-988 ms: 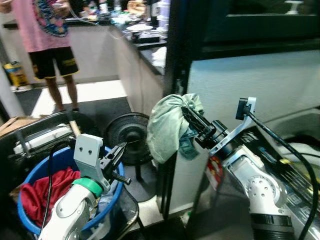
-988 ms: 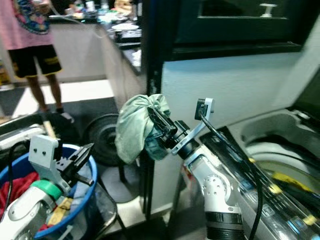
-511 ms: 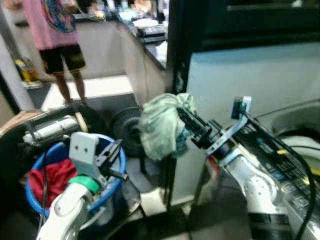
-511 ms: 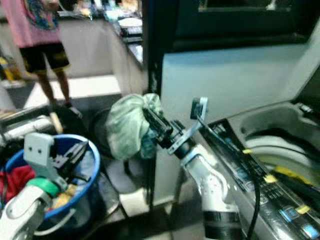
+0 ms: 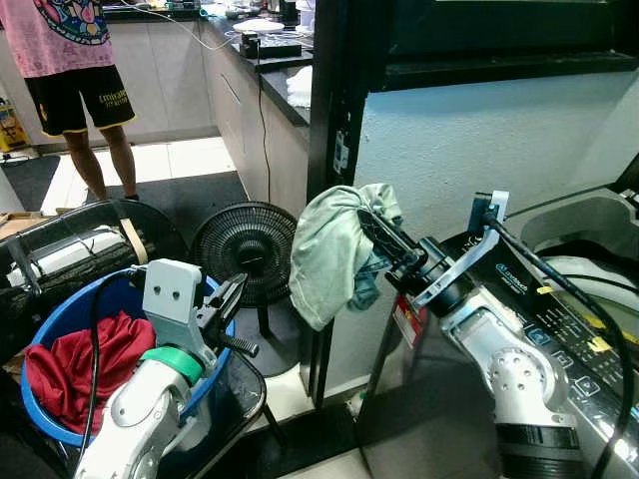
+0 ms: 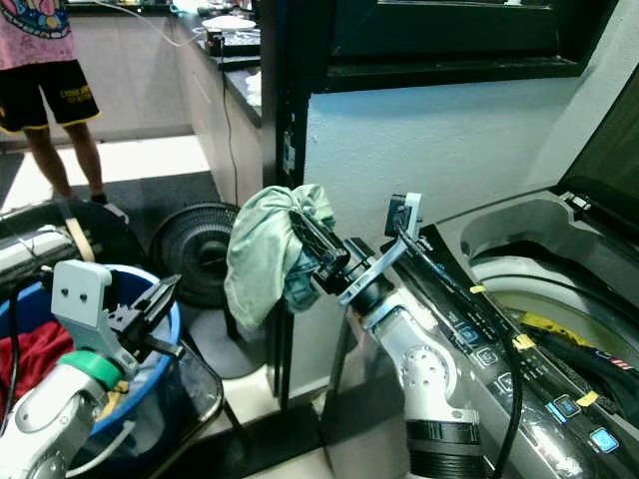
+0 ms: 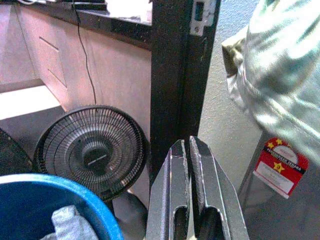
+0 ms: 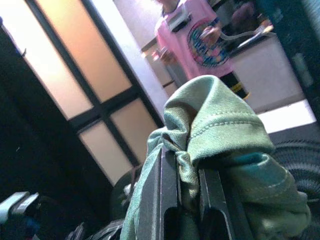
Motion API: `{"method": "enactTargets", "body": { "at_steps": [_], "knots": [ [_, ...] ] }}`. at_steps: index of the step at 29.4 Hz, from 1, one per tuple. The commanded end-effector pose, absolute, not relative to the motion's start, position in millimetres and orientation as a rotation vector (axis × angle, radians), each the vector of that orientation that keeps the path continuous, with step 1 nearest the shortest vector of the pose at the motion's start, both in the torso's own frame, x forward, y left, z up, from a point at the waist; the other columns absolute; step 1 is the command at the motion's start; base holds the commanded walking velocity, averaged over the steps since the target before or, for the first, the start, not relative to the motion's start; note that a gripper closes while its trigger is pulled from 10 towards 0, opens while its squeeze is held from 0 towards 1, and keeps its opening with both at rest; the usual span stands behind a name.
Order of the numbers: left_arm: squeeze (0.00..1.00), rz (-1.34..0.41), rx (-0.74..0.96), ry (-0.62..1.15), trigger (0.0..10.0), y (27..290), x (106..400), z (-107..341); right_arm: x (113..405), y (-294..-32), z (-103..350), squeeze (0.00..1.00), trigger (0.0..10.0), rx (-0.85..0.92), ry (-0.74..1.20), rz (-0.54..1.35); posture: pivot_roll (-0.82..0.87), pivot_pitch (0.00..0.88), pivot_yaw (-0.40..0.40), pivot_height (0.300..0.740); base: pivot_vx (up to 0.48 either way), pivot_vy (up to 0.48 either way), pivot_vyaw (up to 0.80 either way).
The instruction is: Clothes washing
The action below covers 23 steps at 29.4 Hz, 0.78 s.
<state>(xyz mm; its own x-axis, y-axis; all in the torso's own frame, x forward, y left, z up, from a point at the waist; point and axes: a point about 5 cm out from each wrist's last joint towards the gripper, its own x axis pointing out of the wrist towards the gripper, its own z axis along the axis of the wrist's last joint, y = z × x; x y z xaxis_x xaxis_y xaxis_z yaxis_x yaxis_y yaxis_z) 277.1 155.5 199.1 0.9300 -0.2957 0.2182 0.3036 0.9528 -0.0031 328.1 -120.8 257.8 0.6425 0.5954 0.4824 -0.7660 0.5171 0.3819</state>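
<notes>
The right pincer (image 5: 374, 228) grips a pale green garment (image 5: 324, 251), held up in the air left of the washing machine (image 5: 584, 299). The left pincer (image 5: 238, 290), fingers pressed together and empty, hovers over the blue basket (image 5: 62, 317) holding red clothing (image 5: 70, 359).

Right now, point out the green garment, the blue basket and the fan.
green garment (image 5: 324, 254), left eye view, middle of the hanging cloth
blue basket (image 5: 62, 317), left eye view, upper rim
fan (image 5: 247, 249), left eye view, centre hub
</notes>
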Motion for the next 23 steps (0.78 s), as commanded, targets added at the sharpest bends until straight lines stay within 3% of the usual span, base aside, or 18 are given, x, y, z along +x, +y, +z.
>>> {"method": "enactTargets", "body": {
  "at_steps": [1,8,23],
  "knots": [
    [0.00,-0.299,-0.027,-0.221,10.0,157.1,278.7,200.5,331.8,-124.2,264.5,0.00,10.0,0.622,-0.347,0.784,0.03,0.005,0.014,0.740,0.000,0.000,0.00],
    [0.00,-0.300,-0.028,-0.266,10.0,158.5,281.4,216.0,336.5,-136.6,283.3,0.00,10.0,0.689,-0.422,0.724,0.03,0.008,0.019,0.740,0.000,0.000,-0.70],
    [0.00,-0.306,-0.018,-0.254,10.0,158.5,281.4,213.9,339.5,-134.7,289.2,0.00,10.0,0.627,-0.409,0.696,0.03,0.000,0.025,0.740,0.000,0.000,-0.80]
  ]
}}
